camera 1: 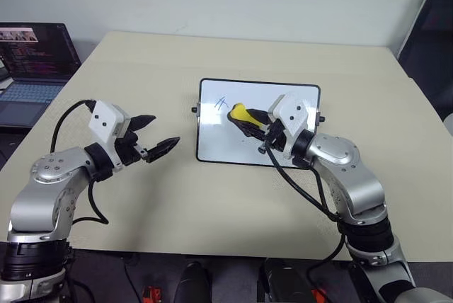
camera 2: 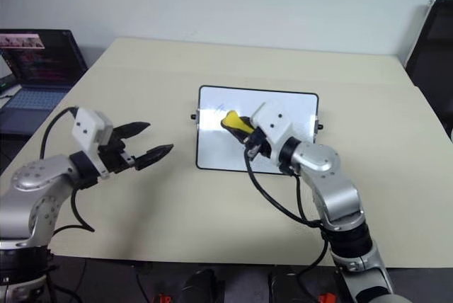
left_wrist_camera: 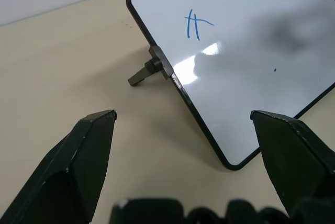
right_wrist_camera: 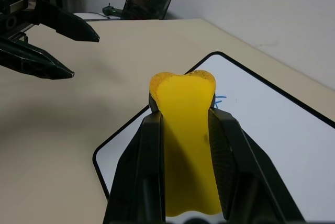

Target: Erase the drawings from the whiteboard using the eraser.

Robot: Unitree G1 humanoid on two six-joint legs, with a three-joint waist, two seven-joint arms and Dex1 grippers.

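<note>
A small whiteboard (camera 1: 259,122) is propped up at a slant near the middle of a beige table (camera 1: 163,69), with one blue drawing (camera 1: 221,102) seen at its far left corner. A yellow eraser (camera 1: 239,113) is squeezed between the closed fingers of the right gripper (camera 1: 248,120) and held above the board, just right of the drawing. The left gripper (camera 1: 157,135) is held with its fingers spread apart and empty over the table, left of the board.

The whiteboard (left_wrist_camera: 251,77) is glossy and smooth, the table (camera 1: 141,69) matt, the eraser (right_wrist_camera: 186,130) soft, spongy-looking.

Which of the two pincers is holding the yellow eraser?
The right pincer, over the whiteboard, squeezes the eraser. The left pincer is open and empty.
</note>
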